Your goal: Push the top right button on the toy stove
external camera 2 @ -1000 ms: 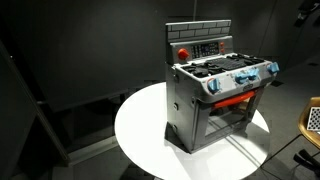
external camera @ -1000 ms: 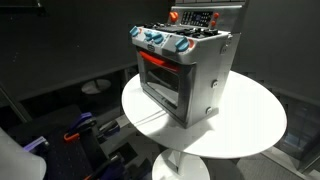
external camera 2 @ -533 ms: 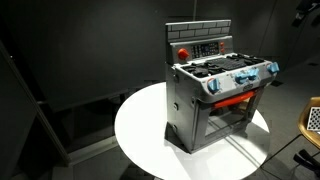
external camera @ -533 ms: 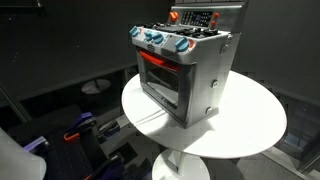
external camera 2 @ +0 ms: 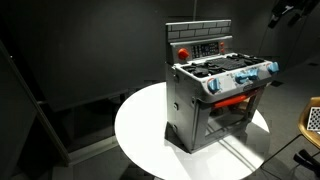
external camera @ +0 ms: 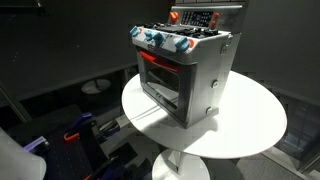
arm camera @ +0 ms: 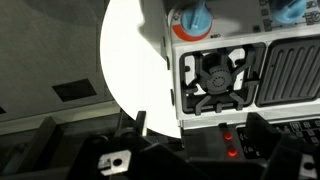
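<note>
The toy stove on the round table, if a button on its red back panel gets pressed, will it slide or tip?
Probably light: the toy stove looks like hollow plastic, so it may slide on the smooth white table. Tipping seems unlikely: its boxy base sits flat. The back panel stands tall, so a hard push up there could rock it.

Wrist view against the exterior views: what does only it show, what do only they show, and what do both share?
Only the wrist view: a close look straight down on the black burner grate. Only the exterior views: the dark oven window and the silver side wall of the toy stove. Shared: the blue knobs and the white round table.
</note>
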You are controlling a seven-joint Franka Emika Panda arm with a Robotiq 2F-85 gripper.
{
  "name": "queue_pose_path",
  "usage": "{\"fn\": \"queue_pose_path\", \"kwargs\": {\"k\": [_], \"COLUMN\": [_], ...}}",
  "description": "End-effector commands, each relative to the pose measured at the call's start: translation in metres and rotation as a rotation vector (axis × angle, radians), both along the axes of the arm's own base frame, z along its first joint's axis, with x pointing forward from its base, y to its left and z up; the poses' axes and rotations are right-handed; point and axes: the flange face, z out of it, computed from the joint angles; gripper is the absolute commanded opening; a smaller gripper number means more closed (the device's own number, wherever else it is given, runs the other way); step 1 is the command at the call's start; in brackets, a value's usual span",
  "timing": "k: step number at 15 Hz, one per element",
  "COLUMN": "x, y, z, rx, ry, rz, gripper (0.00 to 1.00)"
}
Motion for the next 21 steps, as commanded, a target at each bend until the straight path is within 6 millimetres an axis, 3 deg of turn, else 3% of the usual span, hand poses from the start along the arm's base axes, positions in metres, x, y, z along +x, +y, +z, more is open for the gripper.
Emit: {"fn": "queue_pose_path", "kwargs": {"k": [1,10,21], "x": [0.032,0.098,0.144], "y": [0.015,0.038,0.044], "z": [-0.004,-0.036,-0.064], "rx": [-0.018,-0.059,-0.139], "ry": [-0.038,-0.075,-0.070], "rz": [-0.026,-0.077,-0.165], "gripper": [1.00,1.00,1.00]}}
